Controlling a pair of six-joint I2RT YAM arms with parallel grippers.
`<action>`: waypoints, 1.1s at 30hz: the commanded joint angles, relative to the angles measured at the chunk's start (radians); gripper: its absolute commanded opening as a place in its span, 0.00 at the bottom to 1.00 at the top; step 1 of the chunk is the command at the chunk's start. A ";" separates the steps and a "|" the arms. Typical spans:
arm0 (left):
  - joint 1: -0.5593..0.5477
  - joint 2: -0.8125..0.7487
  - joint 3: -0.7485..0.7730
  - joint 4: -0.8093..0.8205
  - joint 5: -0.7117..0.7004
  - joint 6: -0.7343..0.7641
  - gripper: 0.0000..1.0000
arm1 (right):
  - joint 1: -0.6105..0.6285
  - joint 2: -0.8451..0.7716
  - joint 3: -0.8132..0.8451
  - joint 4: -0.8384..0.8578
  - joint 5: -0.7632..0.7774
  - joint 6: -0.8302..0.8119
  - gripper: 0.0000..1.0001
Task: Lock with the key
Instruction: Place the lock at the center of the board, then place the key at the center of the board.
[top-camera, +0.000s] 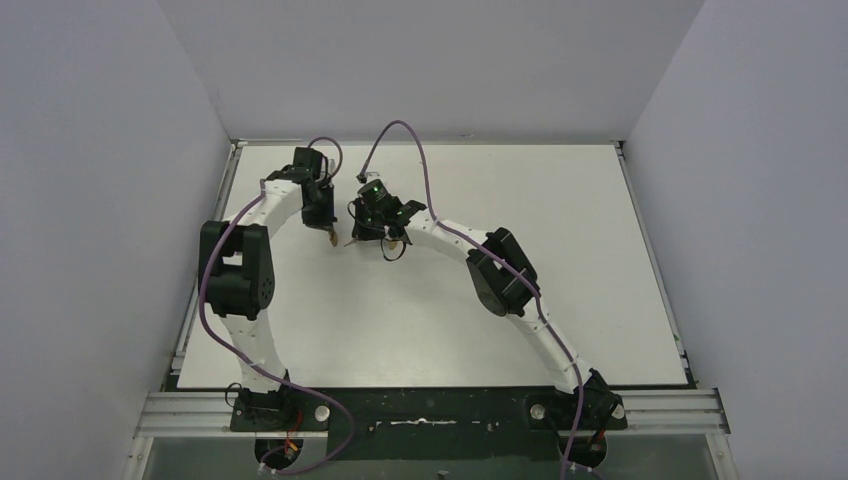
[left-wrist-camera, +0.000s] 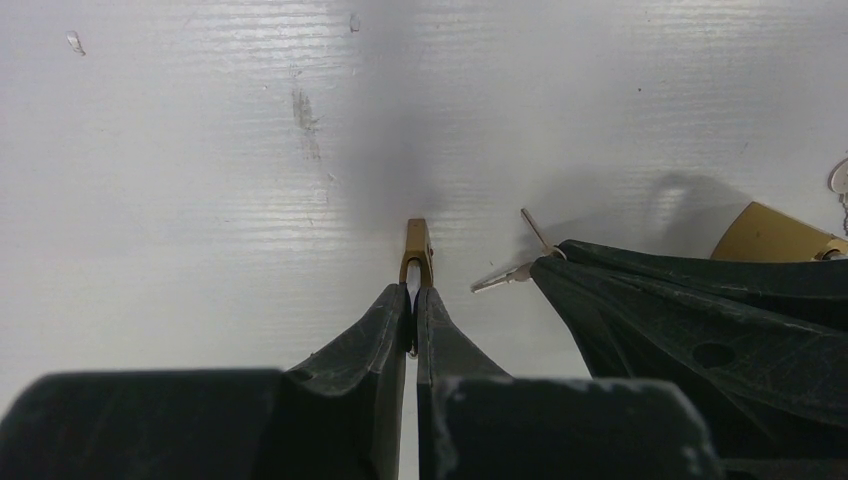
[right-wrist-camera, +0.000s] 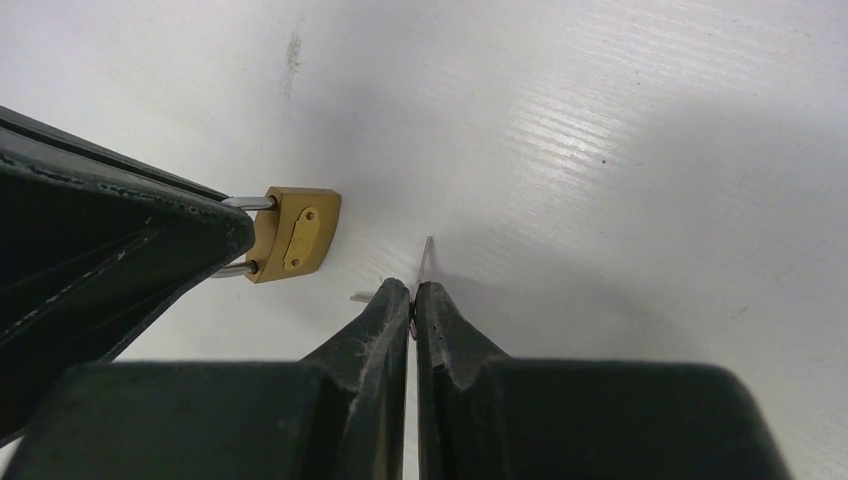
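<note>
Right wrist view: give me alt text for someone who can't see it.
The right gripper has its fingers shut on a small key, its blade poking past their tips over the white table. At left, the left gripper holds a brass padlock by its shackle.

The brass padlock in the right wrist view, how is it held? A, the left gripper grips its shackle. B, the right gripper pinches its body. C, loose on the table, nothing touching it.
A: the brass padlock juts from the left gripper, which is clamped on its shackle; the right gripper is shut on a key instead.
</note>
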 joint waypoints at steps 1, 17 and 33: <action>-0.010 0.000 0.057 0.012 -0.007 0.012 0.00 | -0.008 -0.041 -0.020 0.018 0.012 -0.001 0.04; -0.012 -0.003 0.061 0.008 -0.011 0.015 0.00 | -0.009 -0.042 -0.014 0.018 0.004 -0.007 0.16; -0.015 -0.016 0.060 0.004 -0.007 0.023 0.22 | -0.015 -0.088 0.011 0.007 0.007 -0.062 0.38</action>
